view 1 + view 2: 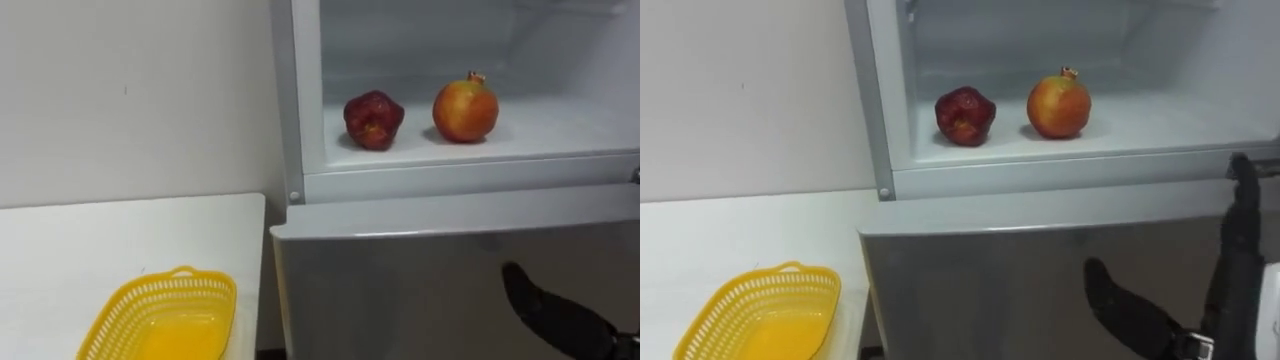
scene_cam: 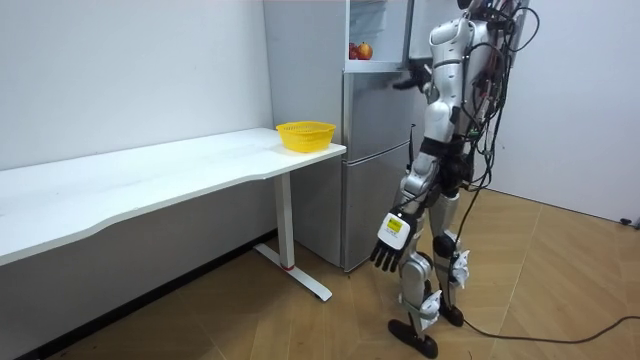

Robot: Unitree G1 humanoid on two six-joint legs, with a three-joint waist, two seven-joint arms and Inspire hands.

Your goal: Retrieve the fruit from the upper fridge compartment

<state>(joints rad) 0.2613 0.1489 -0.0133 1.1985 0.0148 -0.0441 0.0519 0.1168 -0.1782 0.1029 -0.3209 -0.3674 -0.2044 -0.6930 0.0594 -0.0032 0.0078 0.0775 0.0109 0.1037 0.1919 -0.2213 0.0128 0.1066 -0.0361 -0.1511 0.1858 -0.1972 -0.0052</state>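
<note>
At lower right the black right hand [image 1: 1237,260] spreads open, empty, below the smooth white shelf [image 1: 1160,130] bearing a round pomegranate [image 1: 1059,104] and a dimpled red apple [image 1: 964,115].

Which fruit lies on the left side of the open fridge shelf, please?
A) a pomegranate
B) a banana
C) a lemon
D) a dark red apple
D: the dark red apple sits at the left of the shelf, with the pomegranate to its right.
</note>
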